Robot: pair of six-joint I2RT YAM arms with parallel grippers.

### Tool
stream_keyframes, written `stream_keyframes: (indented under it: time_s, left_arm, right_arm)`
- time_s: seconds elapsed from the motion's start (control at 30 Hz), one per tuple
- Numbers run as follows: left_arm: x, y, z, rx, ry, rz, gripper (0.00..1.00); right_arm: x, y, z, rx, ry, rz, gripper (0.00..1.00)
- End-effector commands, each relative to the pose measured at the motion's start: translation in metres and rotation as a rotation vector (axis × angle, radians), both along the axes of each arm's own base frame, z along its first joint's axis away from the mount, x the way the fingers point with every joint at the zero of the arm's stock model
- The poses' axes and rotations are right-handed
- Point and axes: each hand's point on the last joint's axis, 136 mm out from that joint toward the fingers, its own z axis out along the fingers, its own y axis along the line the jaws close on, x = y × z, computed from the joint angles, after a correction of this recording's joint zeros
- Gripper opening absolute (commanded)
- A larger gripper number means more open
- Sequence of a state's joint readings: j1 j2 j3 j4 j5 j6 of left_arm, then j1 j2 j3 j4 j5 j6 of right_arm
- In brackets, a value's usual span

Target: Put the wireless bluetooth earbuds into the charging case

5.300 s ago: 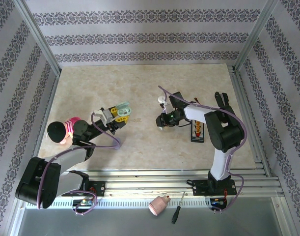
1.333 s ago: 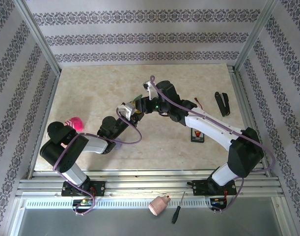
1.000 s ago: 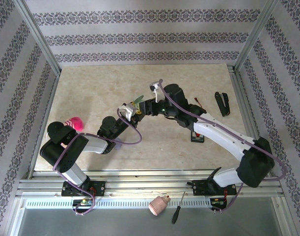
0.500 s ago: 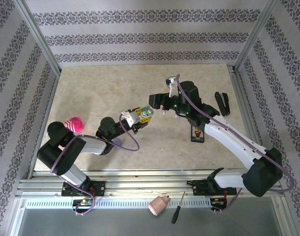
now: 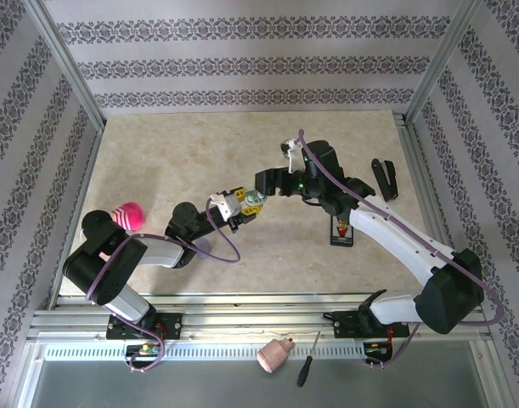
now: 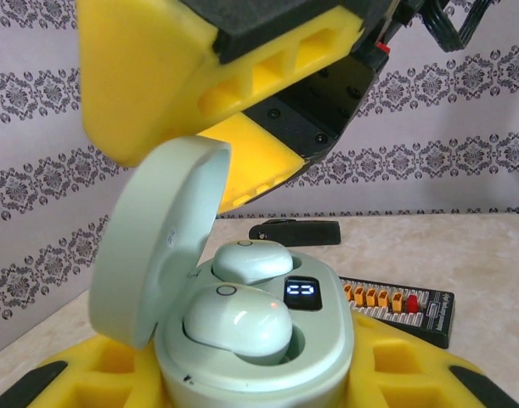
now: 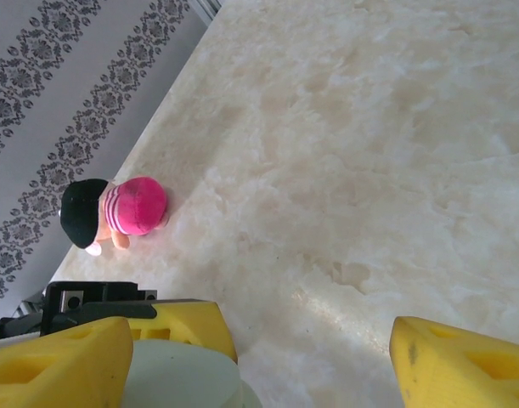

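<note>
A mint green charging case (image 6: 267,340) stands with its lid (image 6: 157,242) open. My left gripper (image 6: 251,378) is shut on it, one yellow finger on each side. Two mint wireless bluetooth earbuds (image 6: 239,320) sit in its wells beside a lit display (image 6: 301,291). In the top view the case (image 5: 255,199) is held above the table's middle by the left gripper (image 5: 239,204). My right gripper (image 5: 266,181) hovers just right of and above the case, open. In the right wrist view the right gripper (image 7: 259,365) is empty, and the lid (image 7: 178,378) shows by its left finger.
A pink and black toy (image 5: 127,215) lies at the left. A black board with orange connectors (image 5: 341,231) and a black clip (image 5: 383,178) lie at the right. A pink chuck (image 5: 276,354) and a screwdriver (image 5: 308,359) rest on the front rail.
The right gripper has opened and risen, close to the case. The left gripper has carried the case a little to the right and lower.
</note>
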State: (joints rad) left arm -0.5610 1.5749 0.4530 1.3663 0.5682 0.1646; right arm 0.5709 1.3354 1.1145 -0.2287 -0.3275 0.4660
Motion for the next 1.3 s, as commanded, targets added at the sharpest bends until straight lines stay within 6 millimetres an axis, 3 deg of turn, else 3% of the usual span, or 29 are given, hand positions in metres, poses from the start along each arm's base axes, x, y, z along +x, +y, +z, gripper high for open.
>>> stream_keyframes:
  time_s: [0.0, 0.27, 0.47, 0.67, 1.03, 1.27]
  left_arm:
    - [-0.001, 0.003, 0.029, -0.064, -0.07, 0.001, 0.16]
    - [0.01, 0.007, 0.04, -0.137, -0.001, 0.043, 0.17]
    - [0.019, 0.011, 0.046, -0.178, 0.027, 0.082, 0.18]
    - [0.018, 0.006, 0.049, -0.176, 0.017, 0.057, 0.18]
    - [0.012, 0.004, 0.049, -0.172, 0.018, 0.025, 0.18]
    - [0.012, 0.006, 0.045, -0.163, 0.017, 0.037, 0.18]
  right_arm:
    - [-0.007, -0.006, 0.001, 0.017, 0.014, 0.005, 0.79]
    - [-0.014, -0.002, 0.015, 0.261, 0.147, 0.034, 0.79]
    - [-0.032, 0.008, 0.018, 0.414, 0.264, 0.138, 0.77]
    - [-0.035, 0.018, 0.02, 0.529, 0.36, 0.188, 0.72]
    - [-0.023, 0.029, 0.017, 0.675, 0.438, 0.214, 0.49]
    - [-0.015, 0.023, 0.004, 0.68, 0.461, 0.169, 0.29]
